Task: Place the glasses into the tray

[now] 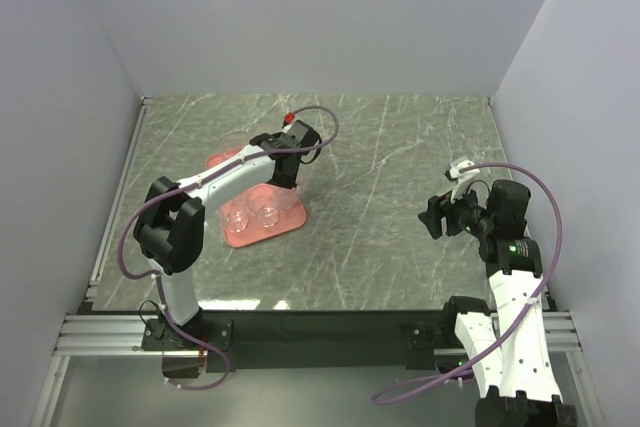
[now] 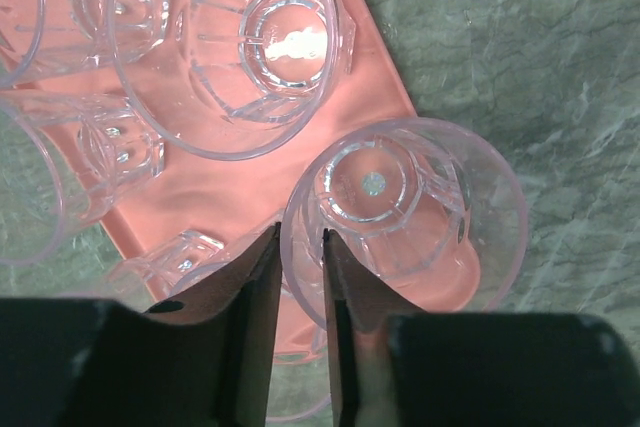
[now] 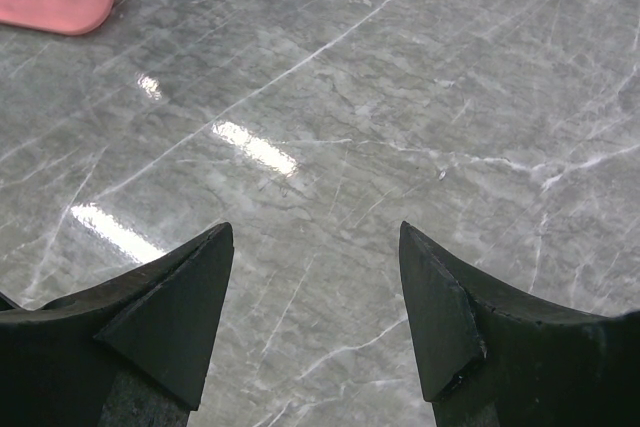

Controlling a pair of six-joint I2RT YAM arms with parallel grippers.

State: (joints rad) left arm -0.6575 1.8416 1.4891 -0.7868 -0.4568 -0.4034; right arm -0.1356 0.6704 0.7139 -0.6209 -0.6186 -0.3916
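The task looks almost finished. The tray (image 2: 230, 187) lies on the table (image 1: 400, 167) towards its left side, and several glasses (image 2: 240, 47) stand on it, upright and close together. At least five show in the left wrist view, though their clear walls overlap and an exact count is not possible. The left gripper (image 2: 302, 237) hangs over the tray's corner, its fingers a narrow way apart and astride the near wall of one glass (image 2: 400, 197). That glass has its base on the pink, just inside the rim. Whether the pads pinch the wall or stand clear of it I cannot tell. The right gripper (image 3: 315, 232) hovers well apart from the tray, over bare marble, its fingers wide and holding nothing. I make out no glass on the table in any view, but clear glass would be hard to spot there. By my judgement, what is left is to free this glass and lift the arm away.
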